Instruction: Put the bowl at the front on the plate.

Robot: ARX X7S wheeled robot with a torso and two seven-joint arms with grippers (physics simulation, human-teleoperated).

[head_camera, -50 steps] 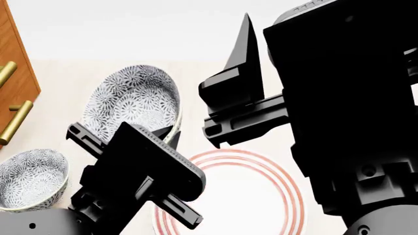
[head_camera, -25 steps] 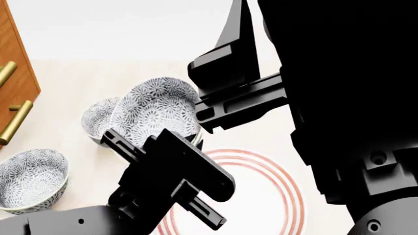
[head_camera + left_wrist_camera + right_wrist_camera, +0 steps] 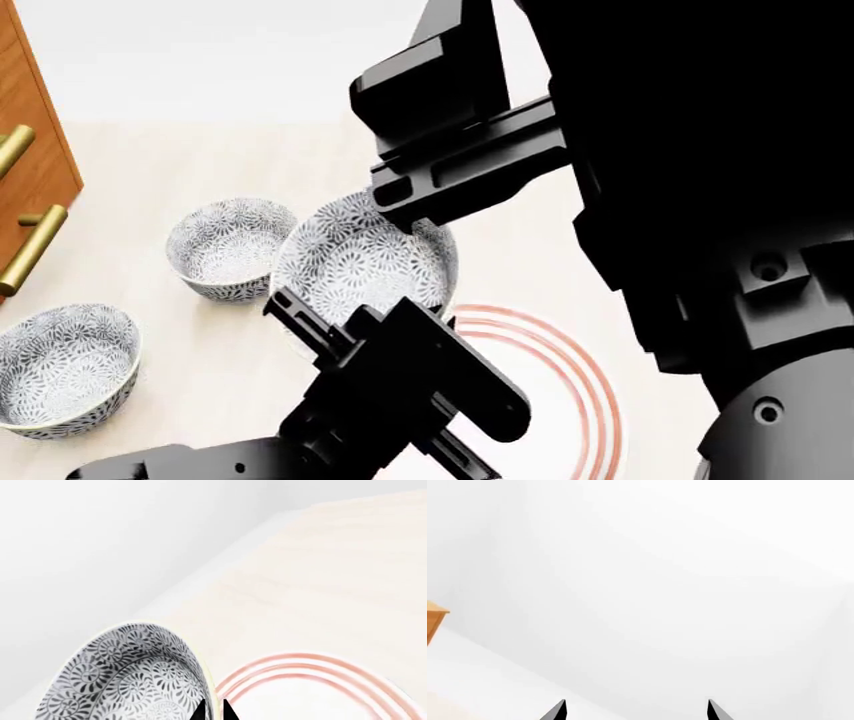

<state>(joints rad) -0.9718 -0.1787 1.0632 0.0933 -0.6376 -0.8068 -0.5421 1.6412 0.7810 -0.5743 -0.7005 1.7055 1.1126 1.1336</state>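
Left wrist view: bowl [image 3: 133, 680] rim pinched between the left fingers [image 3: 229, 711].

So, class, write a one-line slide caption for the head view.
Left hand carries a patterned bowl toward the red-ringed plate; two matching bowls sit on the table.

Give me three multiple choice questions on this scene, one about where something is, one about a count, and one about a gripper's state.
1. Where is the bowl held by the left gripper?
A. Lifted, beside the plate's edge
B. Inside the cabinet
C. Stacked in another bowl

2. How many patterned bowls show in the head view?
A. One
B. Two
C. Three

3. What is the right gripper doing?
A. Clamping the plate
B. Open, holding nothing
C. Holding a bowl

Answers:
1 A: the held bowl, pinched by the left gripper, hangs beside the plate.
2 C: plus a far bowl and a near bowl.
3 B: the right gripper has its tips apart.
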